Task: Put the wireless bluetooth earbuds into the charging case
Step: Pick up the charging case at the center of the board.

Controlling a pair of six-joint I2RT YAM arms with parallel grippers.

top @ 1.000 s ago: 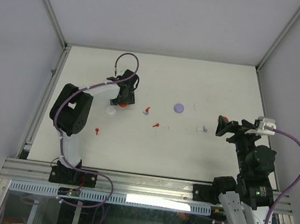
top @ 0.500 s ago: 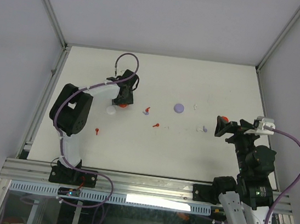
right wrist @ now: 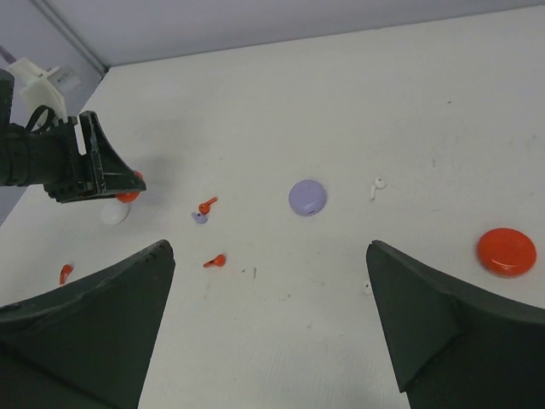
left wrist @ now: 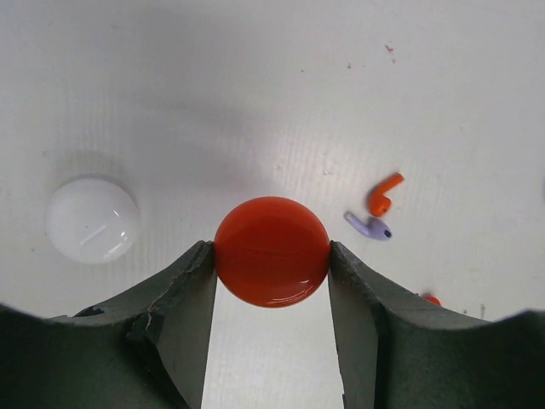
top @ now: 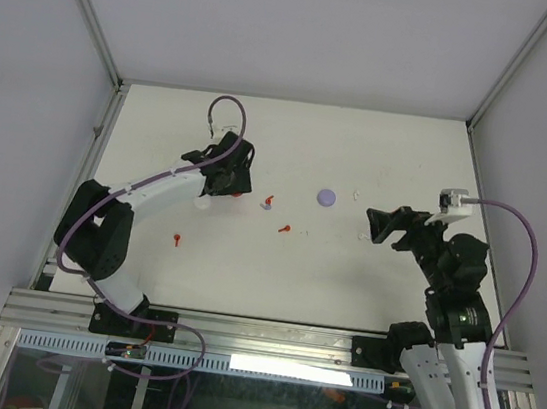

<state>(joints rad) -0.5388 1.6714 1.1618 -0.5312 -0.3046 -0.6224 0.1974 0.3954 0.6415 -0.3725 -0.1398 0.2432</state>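
Note:
My left gripper [left wrist: 271, 260] is shut on a round red puck [left wrist: 271, 251], one finger on each side of it, low over the table [top: 411, 152]. A white puck [left wrist: 92, 220] lies to its left. A red earbud [left wrist: 383, 194] and a pale purple earbud [left wrist: 369, 227] lie just ahead to the right. My right gripper [right wrist: 268, 249] is open wide and empty, above the table at the right. Ahead of it lie a purple puck [right wrist: 306, 197], a white earbud [right wrist: 375, 186], red earbuds [right wrist: 215, 261] and a second red puck [right wrist: 507, 251].
In the top view a red earbud [top: 177, 238] lies alone at the front left, another [top: 285, 230] near the middle, and a white earbud [top: 363, 237] by my right gripper [top: 377, 223]. Raised walls border the table.
My left arm has stretched out and carried the red puck a little to the right. My right gripper has swung left toward the middle of the table, and now covers the second red puck in the top view.

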